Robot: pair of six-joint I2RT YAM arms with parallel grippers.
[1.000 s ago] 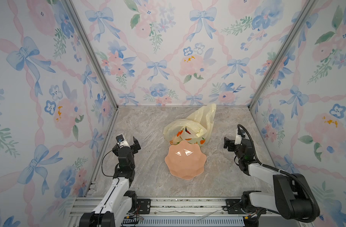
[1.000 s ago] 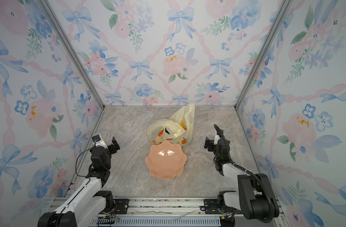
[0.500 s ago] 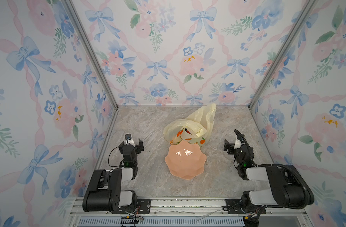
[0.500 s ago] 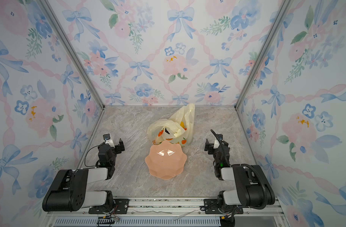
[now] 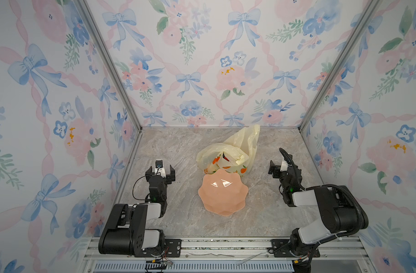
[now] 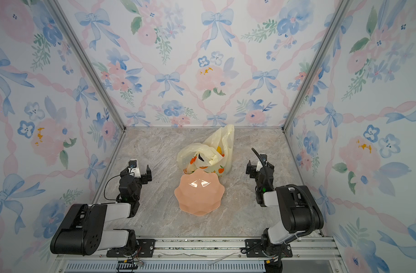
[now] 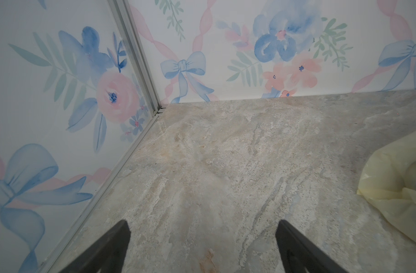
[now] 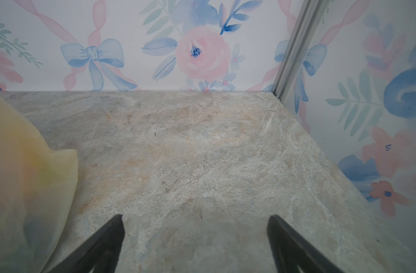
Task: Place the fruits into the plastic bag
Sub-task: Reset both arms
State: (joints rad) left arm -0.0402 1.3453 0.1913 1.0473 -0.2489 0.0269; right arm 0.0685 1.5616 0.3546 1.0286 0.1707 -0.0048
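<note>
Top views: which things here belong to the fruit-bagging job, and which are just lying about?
Job in hand:
- plastic bag
- fruits, glimpsed inside the bag's mouth
- left claw and right claw, both open and empty

Lying about:
- pink scalloped bowl, empty, just in front of the bag
- thin loose strips at the front edge

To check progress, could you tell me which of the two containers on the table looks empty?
The salmon-pink scalloped bowl: its inside shows only bare plastic and glare, while the pale-yellow plastic bag behind it bulges, visibly filled.
</note>
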